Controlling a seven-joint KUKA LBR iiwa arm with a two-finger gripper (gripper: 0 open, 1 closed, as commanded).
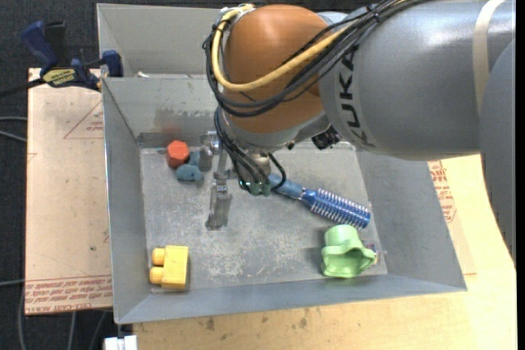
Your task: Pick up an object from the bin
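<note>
My gripper [219, 211] hangs below the orange wrist cover, over the bin floor left of centre. Nothing shows in it. Just to its upper left lie a small orange block [177, 152] and a small teal piece [190, 173], side by side near the back wall. A blue hairbrush [330, 206] lies to the gripper's right, its handle end reaching under the wrist.
A yellow toy brick [170, 266] sits in the front left corner. A light green cup-like thing [345, 252] lies at the front right. The big grey arm covers the bin's back right part.
</note>
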